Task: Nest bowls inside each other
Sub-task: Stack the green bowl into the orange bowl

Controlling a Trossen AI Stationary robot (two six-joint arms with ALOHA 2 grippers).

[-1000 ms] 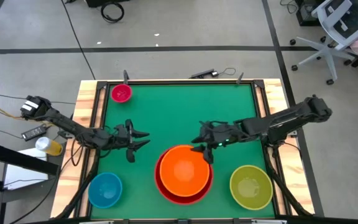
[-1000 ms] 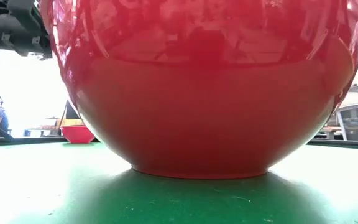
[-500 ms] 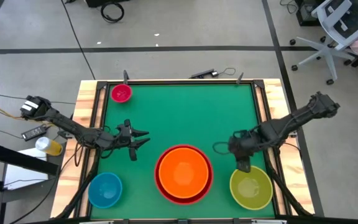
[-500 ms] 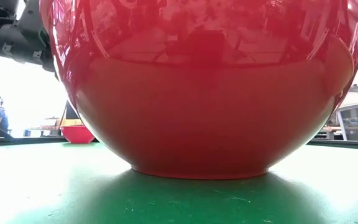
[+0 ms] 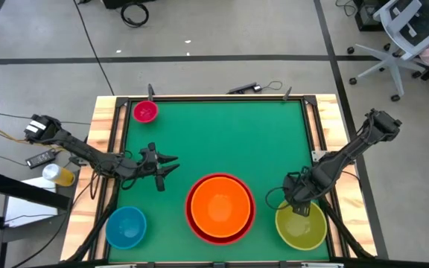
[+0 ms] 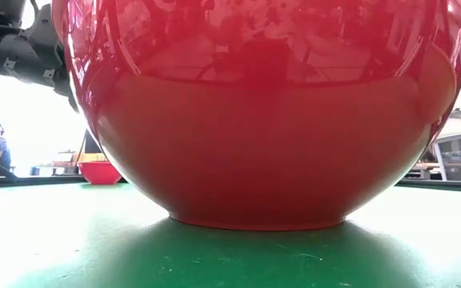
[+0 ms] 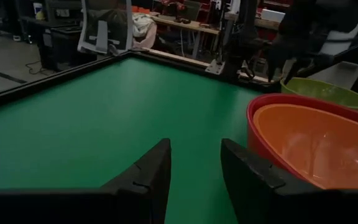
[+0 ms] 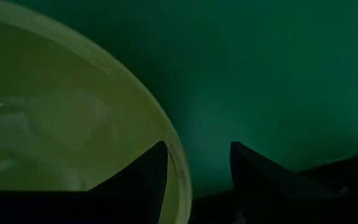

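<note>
An orange bowl [image 5: 220, 207] sits nested in the red bowl [image 5: 192, 223] at the near middle of the table. The yellow-green bowl [image 5: 302, 227] stands at the near right, the blue bowl [image 5: 126, 227] at the near left, and the pink bowl [image 5: 146, 112] at the far left corner. My right gripper [image 5: 301, 208] points down, open, over the yellow-green bowl's far rim [image 8: 178, 168], one finger inside and one outside. My left gripper [image 5: 171, 165] hovers open and level, left of the red bowl [image 7: 260, 112].
A raised black and wooden frame [image 5: 110, 149] borders the green mat [image 5: 222, 134], which lies bare across its far half. In the low view the red bowl [image 6: 254, 120] fills most of the picture. An office chair [image 5: 401, 37] stands on the floor beyond the far right.
My right gripper has swung from the orange bowl's far rim toward the table's right and near edge, sinking and tipping from nearly level to pointing down over the yellow-green bowl's far rim. The orange bowl has settled a little into the red bowl; the other bowls have stayed put.
</note>
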